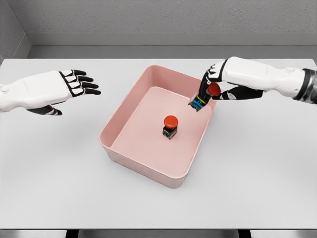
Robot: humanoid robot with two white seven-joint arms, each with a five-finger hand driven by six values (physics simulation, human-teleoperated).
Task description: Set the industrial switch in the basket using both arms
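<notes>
A pink basket [115,143] sits at the table's middle. Inside it, one industrial switch [170,126] with a red button and a black body stands upright on the floor. A second industrial switch [204,97] of the same kind is tilted over the basket's right rim. My right hand [216,85] is shut on this second switch, with fingers wrapped round its red button and body. My left hand [81,84] hovers left of the basket, fingers spread and holding nothing.
The grey-white table [59,168] stretches around the basket, with its front edge near the bottom of the view. A grey wall rises behind the far edge.
</notes>
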